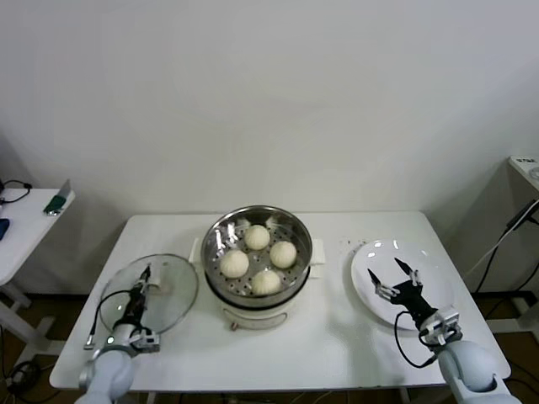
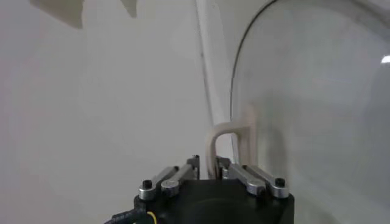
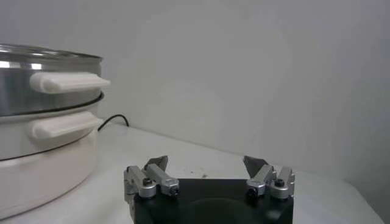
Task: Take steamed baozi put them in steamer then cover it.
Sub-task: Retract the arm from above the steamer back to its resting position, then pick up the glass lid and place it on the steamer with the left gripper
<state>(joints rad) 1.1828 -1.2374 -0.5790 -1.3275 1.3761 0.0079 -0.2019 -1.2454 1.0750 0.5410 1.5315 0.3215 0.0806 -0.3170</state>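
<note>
Head view shows four buns (image 1: 258,236) in the open steamer (image 1: 257,252) at the middle of the white table (image 1: 337,345). At lower left, the left tool (image 1: 145,278) is closing on the handle (image 2: 230,143) of the glass lid (image 1: 156,295), lying beside the steamer. At lower right, the right tool (image 1: 392,273) is spread over an empty white plate (image 1: 438,278). Only the left wrist view shows its fingers (image 2: 244,176) closing on the handle; the right wrist view shows the steamer's side handles (image 3: 67,82).
</note>
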